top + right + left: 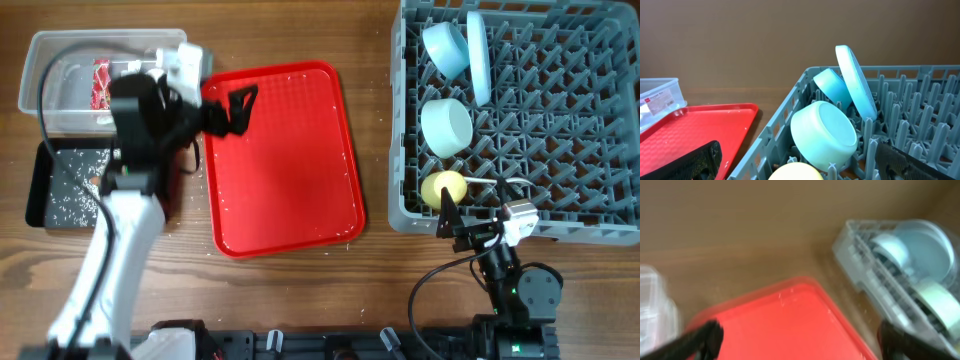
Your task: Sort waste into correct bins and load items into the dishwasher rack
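The dishwasher rack point(570, 120) fills the 2 o'clock part of the table in the overhead view. Along its left side a light blue bowl point(445, 48) and a light blue plate point(478, 55) stand on edge side by side. A pale green bowl point(445, 125) lies tilted at 6 o'clock of them, and a yellow cup point(443, 187) sits at the rack's 7 o'clock corner.

The right gripper point(456, 222) is over the rack's front wall, at 4 o'clock of the cup. In the right wrist view its fingers point(700, 159) are spread wide and grasp nothing, with the cup low between them and apart from both. The right arm is folded low by the table's front edge.

At 10 o'clock a clear tub point(60, 60) holds a red-and-white wrapper point(102, 85). The black tray point(45, 190) just beside it is sprinkled with rice grains point(70, 185). The left arm reaches up from the front edge past the black tray. The left gripper point(243, 112) hangs over the 11 o'clock corner of the red tray point(290, 170), its fingers point(702, 339) released and empty. That wrist view is blurred.
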